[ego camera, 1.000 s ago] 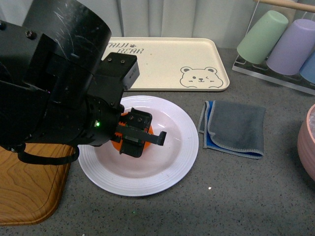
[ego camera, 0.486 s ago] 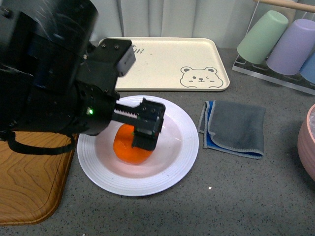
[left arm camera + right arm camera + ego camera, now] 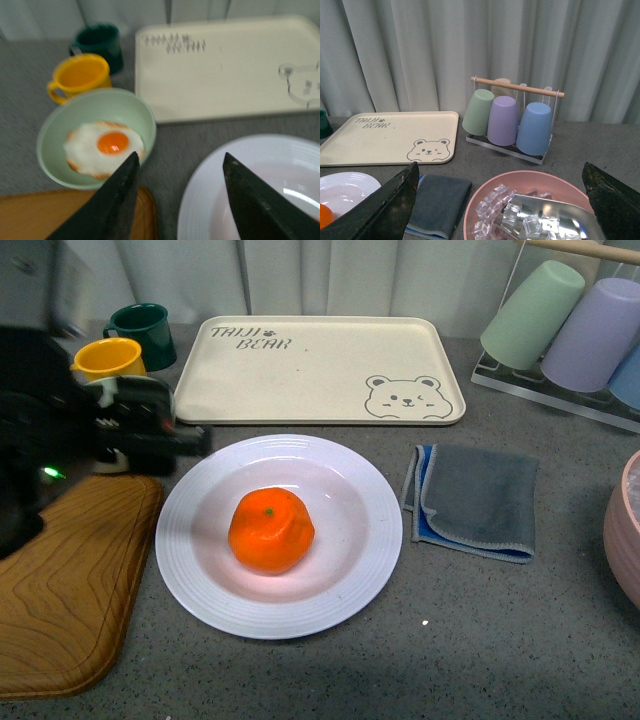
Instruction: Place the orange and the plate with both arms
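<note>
The orange (image 3: 270, 531) rests free in the middle of the white ridged plate (image 3: 365, 575) on the grey counter. My left gripper (image 3: 172, 437) is blurred at the plate's far left edge, open and empty, clear of the orange. In the left wrist view its gripper (image 3: 180, 155) spans bare counter, with the plate's rim (image 3: 197, 192) under one finger; only a sliver of the orange is in that view. My right gripper (image 3: 500, 165) is open and empty above the pink bowl, far right of the plate (image 3: 345, 187). A sliver of the orange (image 3: 323, 215) shows there.
The beige bear tray (image 3: 320, 365) lies behind the plate. A pale green bowl with a fried egg (image 3: 95, 135), a yellow mug (image 3: 108, 358) and a dark green mug (image 3: 143, 330) stand far left. There are also a wooden board (image 3: 70, 580), a grey cloth (image 3: 475, 500), a cup rack (image 3: 507, 120) and a pink bowl of ice (image 3: 520, 176).
My left gripper opened, let go of the orange and pulled back to the left off the plate. The orange stays in the plate's middle.
</note>
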